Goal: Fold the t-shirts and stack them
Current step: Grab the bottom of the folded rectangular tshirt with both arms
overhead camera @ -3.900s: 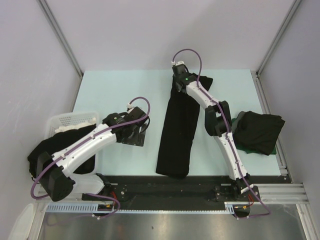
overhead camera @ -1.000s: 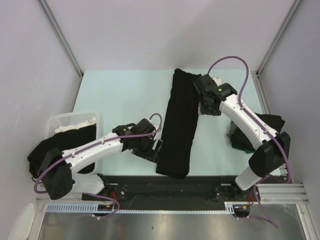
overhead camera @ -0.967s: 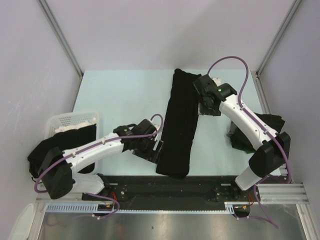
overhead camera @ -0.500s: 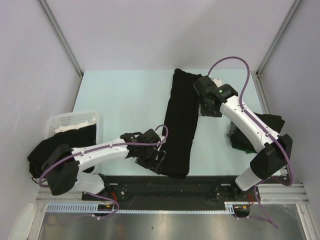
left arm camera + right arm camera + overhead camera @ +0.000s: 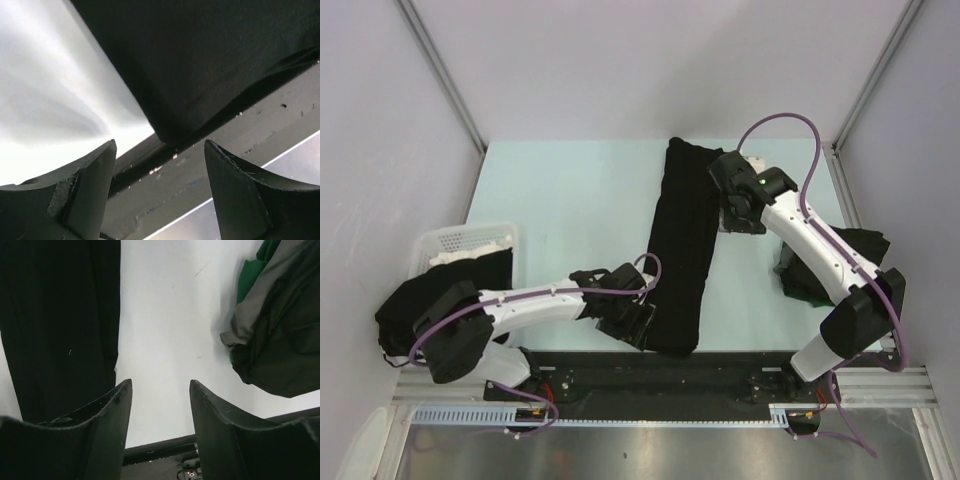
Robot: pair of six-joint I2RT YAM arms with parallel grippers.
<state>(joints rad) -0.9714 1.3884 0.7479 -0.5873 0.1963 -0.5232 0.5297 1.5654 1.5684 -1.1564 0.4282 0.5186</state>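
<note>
A robotics lab cell: plain grey partition walls across the top, aluminium rail lower right, pale-green table.

Dark pile partly behind the right arm, basket shirt partly under the left arm

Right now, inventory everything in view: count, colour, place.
Long folded black cloth t-shirt: 1, black, table centre, running far to near.
Cloth pile: 1, black with green and grey showing, table's right side; number of pieces unclear.
White slotted plastic basket: 1, white, table's left edge.
Black cloth in the basket: count unclear, black, spilling over its side.
Table: 1, pale green.
Left gripper: open, at the t-shirt's near left corner.
Right gripper: open, beside the t-shirt's far right edge.
</note>
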